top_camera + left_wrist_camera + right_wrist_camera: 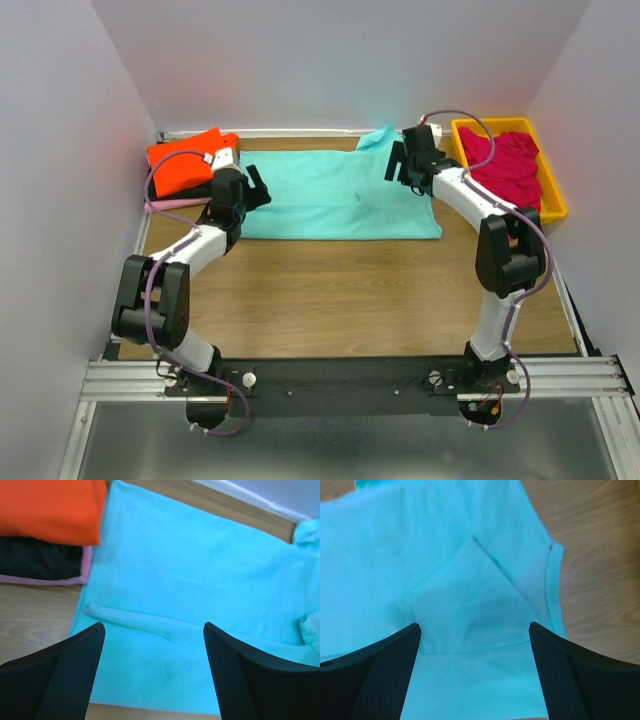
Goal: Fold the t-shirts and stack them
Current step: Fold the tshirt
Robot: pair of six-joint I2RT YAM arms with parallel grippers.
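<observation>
Our left gripper [154,672] and right gripper [475,672] gape empty over the shirt [330,195]; snagging its folded flap [470,605] could undo it.

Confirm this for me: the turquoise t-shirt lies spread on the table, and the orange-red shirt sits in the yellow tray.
Not quite. The orange-red shirt is not in the yellow tray; it tops the pile at far left, over a black shirt, as the top external view shows. The turquoise t-shirt does lie spread on the table.
</observation>
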